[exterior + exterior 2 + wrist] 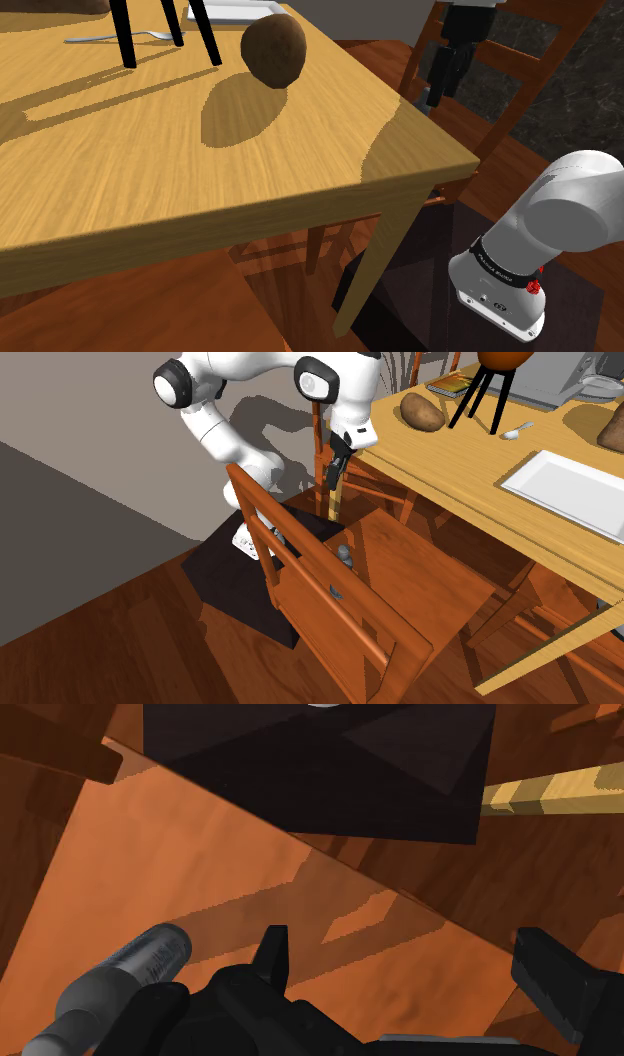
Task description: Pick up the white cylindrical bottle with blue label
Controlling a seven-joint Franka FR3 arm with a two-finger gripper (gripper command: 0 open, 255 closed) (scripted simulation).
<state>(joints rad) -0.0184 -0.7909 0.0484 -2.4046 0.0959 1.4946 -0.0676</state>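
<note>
A small grey bottle (pixel 345 558) stands on the orange-brown wooden chair seat (pixel 420 577) beside the table's corner. In the wrist view the bottle (pixel 128 974) shows as a grey cylinder with a narrower neck, outside my open gripper (pixel 410 969) and beside one of its fingers (pixel 272 954). Nothing lies between the two fingers. In the second exterior view my gripper (pixel 335 472) hangs above the seat, higher than the bottle and near the table leg. From the shoulder camera the gripper (pixel 447 72) points down just past the table's corner.
The wooden table (pixel 300 160) carries a brown rounded lump (pixel 273 48), black tripod legs (pixel 125 35), a spoon (pixel 515 431) and a white tray (pixel 575 487). The chair's backrest (pixel 300 567) rises close to the bottle. My dark stand (pixel 245 567) sits on the wooden floor.
</note>
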